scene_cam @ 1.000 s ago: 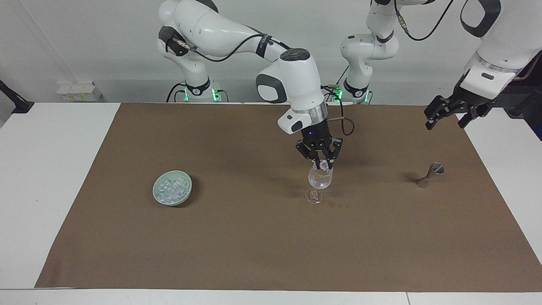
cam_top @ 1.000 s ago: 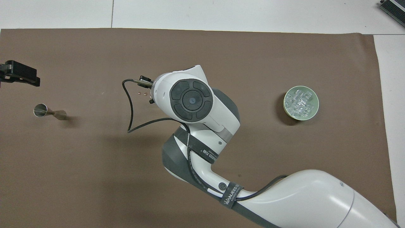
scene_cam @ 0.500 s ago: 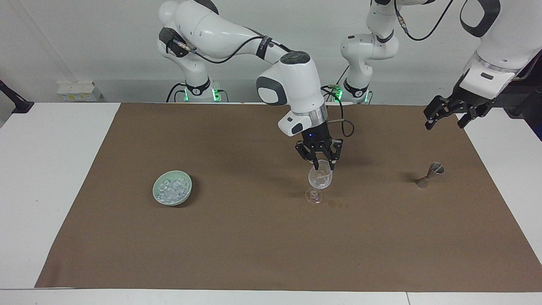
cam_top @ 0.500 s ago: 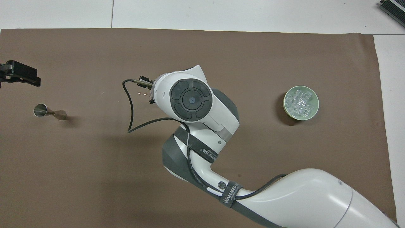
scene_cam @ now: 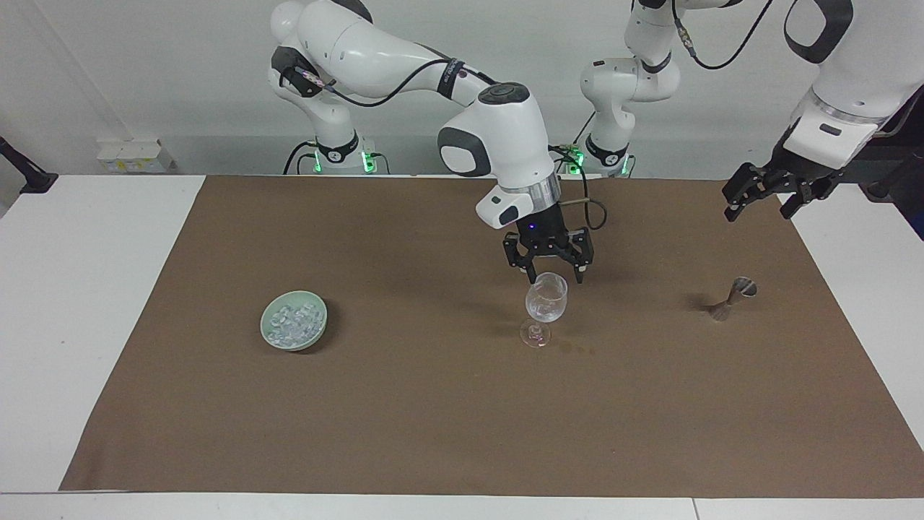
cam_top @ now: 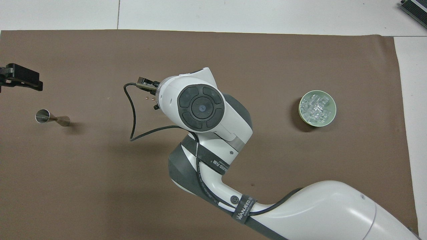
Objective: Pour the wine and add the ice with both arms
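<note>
A clear stemmed wine glass (scene_cam: 546, 300) stands upright mid-mat; the right arm's wrist hides it in the overhead view. My right gripper (scene_cam: 554, 276) hangs open just above its rim, a fingertip on either side, holding nothing. Whether the glass holds wine or ice I cannot tell. The ice (scene_cam: 292, 322) (cam_top: 316, 108) fills a pale green bowl (scene_cam: 268, 338) (cam_top: 301, 113) toward the right arm's end. My left gripper (scene_cam: 761, 205) (cam_top: 20, 78) waits open in the air over the mat's edge at the left arm's end.
A small steel jigger (scene_cam: 730, 297) (cam_top: 52, 118) stands upright on the brown mat (scene_cam: 433, 433) below the left gripper. A few reddish drops (scene_cam: 574, 349) (cam_top: 150, 98) stain the mat beside the glass's foot.
My right gripper went from shut at the glass's rim to open and rose slightly above it. The left arm, bowl and jigger stayed put.
</note>
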Robot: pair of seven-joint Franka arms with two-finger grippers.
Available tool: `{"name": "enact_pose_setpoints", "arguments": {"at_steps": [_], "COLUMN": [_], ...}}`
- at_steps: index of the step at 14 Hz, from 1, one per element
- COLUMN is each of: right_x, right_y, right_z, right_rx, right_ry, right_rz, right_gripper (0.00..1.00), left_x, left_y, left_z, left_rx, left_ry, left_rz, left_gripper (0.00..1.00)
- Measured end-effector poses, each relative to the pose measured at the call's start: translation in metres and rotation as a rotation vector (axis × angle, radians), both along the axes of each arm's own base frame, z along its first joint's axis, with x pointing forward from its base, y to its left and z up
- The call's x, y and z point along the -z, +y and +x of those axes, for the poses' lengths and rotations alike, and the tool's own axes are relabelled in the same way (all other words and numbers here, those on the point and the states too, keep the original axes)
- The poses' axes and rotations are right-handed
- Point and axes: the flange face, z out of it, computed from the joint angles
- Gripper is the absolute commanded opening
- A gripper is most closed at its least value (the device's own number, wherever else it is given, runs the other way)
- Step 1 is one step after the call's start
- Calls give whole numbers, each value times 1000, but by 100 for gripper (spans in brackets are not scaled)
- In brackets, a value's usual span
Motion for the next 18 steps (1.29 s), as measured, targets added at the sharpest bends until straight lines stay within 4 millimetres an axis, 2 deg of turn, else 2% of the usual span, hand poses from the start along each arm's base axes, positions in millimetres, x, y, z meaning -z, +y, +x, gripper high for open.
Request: {"name": "enact_pose_setpoints", "arguments": {"at_steps": [2, 6, 13, 18], "right_x": [-19, -48, -58, -75], "right_y": [-11, -61, -153, -229], "right_z": [4, 27, 70, 84], "right_rx": [17, 81, 113, 84], "right_ry": [-49, -128, -159, -89], "right_rz": [-17, -111, -284, -368], "right_gripper": [100, 100, 100, 100], "left_x": [0, 0, 0, 0], "left_y": [0, -2, -3, -3], "left_z": [0, 0, 0, 0], "left_rx": [0, 2, 5, 4], "left_ry": [0, -1, -1, -1], "left_rz": [0, -2, -8, -8], "left_gripper": [100, 100, 100, 100]}}
